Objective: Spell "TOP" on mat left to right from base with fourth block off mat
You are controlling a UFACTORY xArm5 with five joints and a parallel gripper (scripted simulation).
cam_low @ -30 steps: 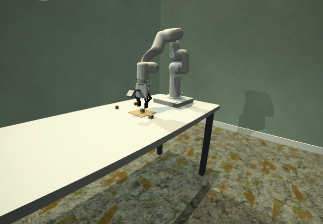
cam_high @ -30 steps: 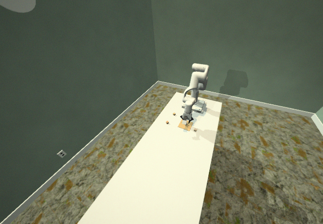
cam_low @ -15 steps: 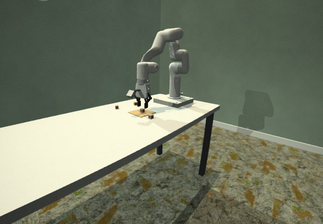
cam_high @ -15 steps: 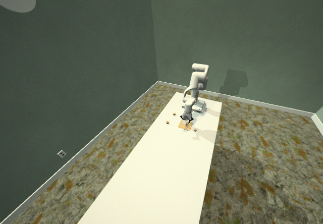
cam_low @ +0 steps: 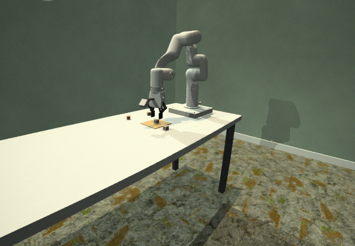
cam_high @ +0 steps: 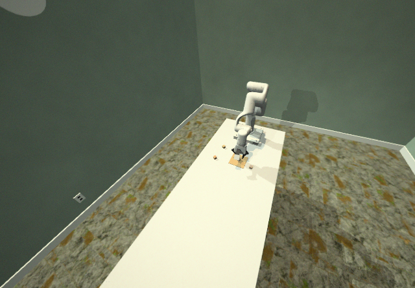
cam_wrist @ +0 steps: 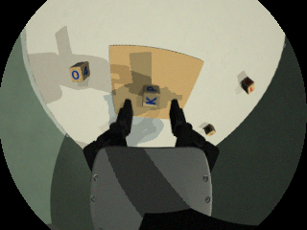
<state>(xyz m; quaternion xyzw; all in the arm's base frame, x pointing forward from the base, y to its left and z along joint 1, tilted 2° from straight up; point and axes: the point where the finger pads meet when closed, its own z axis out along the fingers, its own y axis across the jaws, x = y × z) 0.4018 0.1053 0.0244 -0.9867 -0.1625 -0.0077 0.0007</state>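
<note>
A tan mat (cam_wrist: 156, 73) lies on the white table, also seen in the top and exterior views (cam_high: 238, 161) (cam_low: 155, 123). One block with a blue letter that looks like K (cam_wrist: 150, 98) (cam_low: 156, 121) sits on the mat. My gripper (cam_wrist: 151, 105) (cam_low: 157, 113) is open and empty. It hangs a little above this block, one finger to each side. A block with a blue O (cam_wrist: 80, 73) (cam_low: 165, 128) lies on the table just off the mat. Two more blocks (cam_wrist: 247, 83) (cam_wrist: 207, 129) lie on the table on the mat's other side; their letters are not readable.
The robot's base plate (cam_low: 190, 111) stands on the table just behind the mat. The table's right edge (cam_low: 200, 140) runs close to the O block. The long table stretches away from the mat towards the top and exterior views.
</note>
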